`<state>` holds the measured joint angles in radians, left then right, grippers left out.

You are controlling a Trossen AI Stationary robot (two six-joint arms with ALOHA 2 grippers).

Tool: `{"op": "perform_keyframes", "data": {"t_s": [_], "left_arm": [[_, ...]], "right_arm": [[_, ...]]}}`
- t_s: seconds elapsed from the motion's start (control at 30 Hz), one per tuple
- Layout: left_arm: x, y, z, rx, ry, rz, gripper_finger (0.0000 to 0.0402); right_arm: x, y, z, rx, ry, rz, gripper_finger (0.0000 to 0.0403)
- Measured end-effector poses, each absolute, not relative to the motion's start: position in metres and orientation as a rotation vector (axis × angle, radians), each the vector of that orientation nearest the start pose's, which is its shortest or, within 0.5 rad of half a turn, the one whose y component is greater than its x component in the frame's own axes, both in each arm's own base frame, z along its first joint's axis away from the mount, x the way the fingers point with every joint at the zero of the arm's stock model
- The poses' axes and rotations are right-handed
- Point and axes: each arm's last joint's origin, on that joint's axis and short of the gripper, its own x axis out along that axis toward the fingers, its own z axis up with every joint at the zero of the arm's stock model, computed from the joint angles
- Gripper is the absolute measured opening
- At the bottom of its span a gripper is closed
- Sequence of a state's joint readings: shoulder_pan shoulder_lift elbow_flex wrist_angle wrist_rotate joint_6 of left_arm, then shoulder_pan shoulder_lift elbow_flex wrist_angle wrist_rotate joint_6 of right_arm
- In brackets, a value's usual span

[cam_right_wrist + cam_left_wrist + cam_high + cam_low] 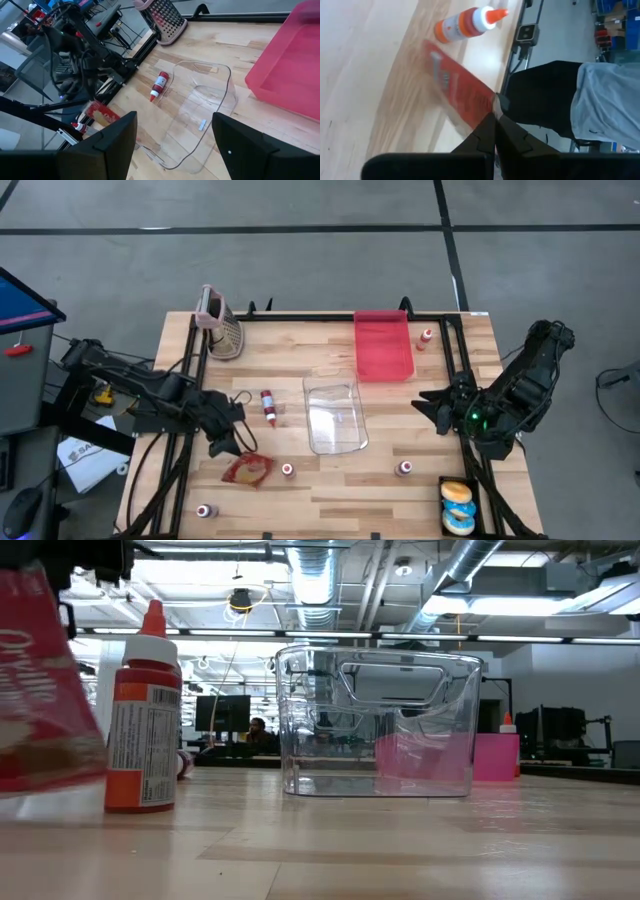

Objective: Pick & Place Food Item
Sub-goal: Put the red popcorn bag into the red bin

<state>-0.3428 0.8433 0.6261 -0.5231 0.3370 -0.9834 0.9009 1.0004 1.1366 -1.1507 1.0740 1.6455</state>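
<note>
Left hand [226,442] at the near left of the bench [330,490], clamped narrow on the red packet [247,470]. Fingertips [492,116] meeting on one thin edge of the foil, likely because a flat pouch offers nothing thicker to catch. Gripped at the edge, so the body of the packet trails free beyond the fingers. Cannot tell from the low view whether the lower edge is clear of the wood.

Packet just near-right of the left hand, short of the clear bin [335,416] at mid-bench. Looks like the carry stage, with the placing not yet done.

Right hand [443,408] parked at the right side, partly open, holding nothing, pointed across at the bin. Probably waiting out of the way, leaving the path open.

Clear bin and pink tray [383,346] both open-topped, the tray at the far side; either could be the target, not possible to say which. Red bottle [268,407] lying between the left hand and the bin, so worth steering past.

Long axis of the packet running away from the fingers, roughly left to right in the high view with a slight slant. Held end toward the left hand, free end pointing right toward a small bottle [287,469]. Broad printed face toward the low camera, so hanging or leaning on edge, not lying flat.
</note>
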Motion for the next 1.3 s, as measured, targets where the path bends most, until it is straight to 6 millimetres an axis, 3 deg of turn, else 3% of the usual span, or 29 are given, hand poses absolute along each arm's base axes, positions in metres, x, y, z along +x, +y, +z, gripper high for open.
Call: {"op": "perform_keyframes", "data": {"t_s": [0.5,0.67,1.07,1.3], "left_arm": [[0.144,-0.059,0.312,-0.772,0.962,-0.219,0.0],[0.147,-0.059,0.338,-0.694,0.928,-0.212,0.0],[0.199,-0.062,0.406,-0.463,0.813,-0.265,0.0],[0.225,-0.062,0.444,-0.359,0.694,-0.311,0.0]], "right_arm": [[0.119,0.108,0.351,0.785,0.25,-0.501,0.0249],[0.129,0.109,0.358,0.738,0.224,-0.473,0.0249],[0.181,0.084,0.394,0.55,0.206,-0.128,0.0249],[0.198,0.067,0.398,0.355,0.213,0.061,0.0249]]}}
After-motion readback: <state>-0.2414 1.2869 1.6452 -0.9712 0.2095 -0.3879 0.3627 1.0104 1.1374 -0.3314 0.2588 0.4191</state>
